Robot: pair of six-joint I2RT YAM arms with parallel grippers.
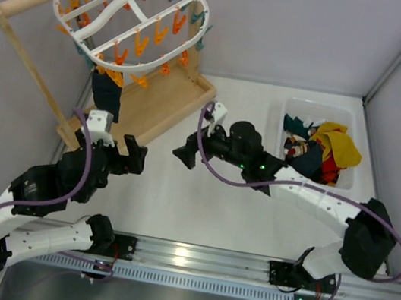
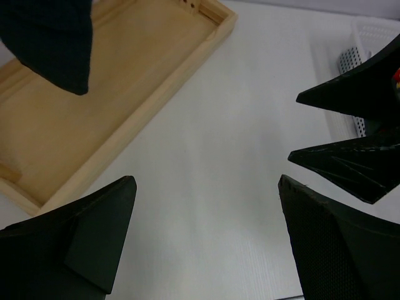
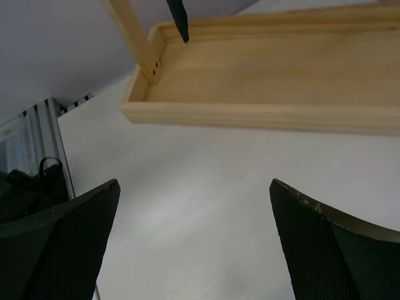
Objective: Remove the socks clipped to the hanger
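while one dark sock (image 1: 106,94) hangs from hanger (image 1: 118,5), socks (image 1: 333,146) in bin (image 1: 323,107)

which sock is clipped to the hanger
The dark sock, hanging from the white hanger's near edge above the wooden tray. The other socks, yellow, red and teal, lie piled in the bin.

Bright, even light (soft shadows)

One hanger (image 1: 116,9), one dark sock (image 1: 106,96) clipped to it, one wooden stand (image 1: 158,104), one bin (image 1: 300,107) holding socks (image 1: 324,148) too heaped to count.
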